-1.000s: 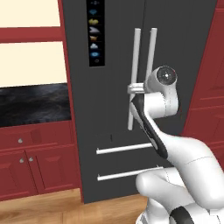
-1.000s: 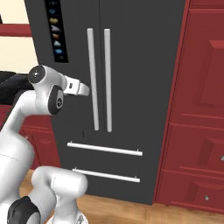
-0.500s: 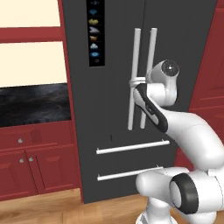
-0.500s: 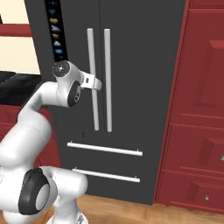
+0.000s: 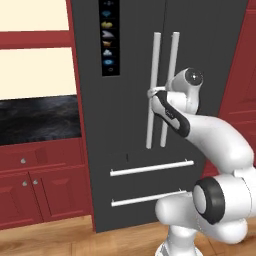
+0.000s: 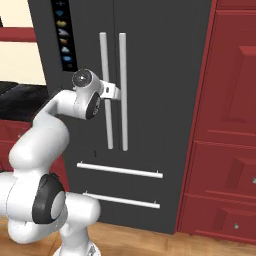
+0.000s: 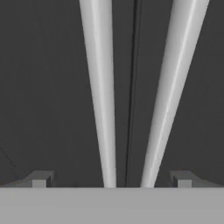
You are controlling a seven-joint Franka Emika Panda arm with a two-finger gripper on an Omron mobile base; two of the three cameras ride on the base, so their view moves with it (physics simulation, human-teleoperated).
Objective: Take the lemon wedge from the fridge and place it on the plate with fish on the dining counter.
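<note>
Directly ahead stands the fridge, dark grey, both doors shut, so the lemon wedge cannot be seen. Red cabinets flank it on the right; a black worktop lies to the left above more red cabinets. Two silver bar handles run upright at the door seam, with two drawer bars below. The fingers are spread wide, level with the handles' middle, both bars lying between the tips, nothing pinched.
</note>
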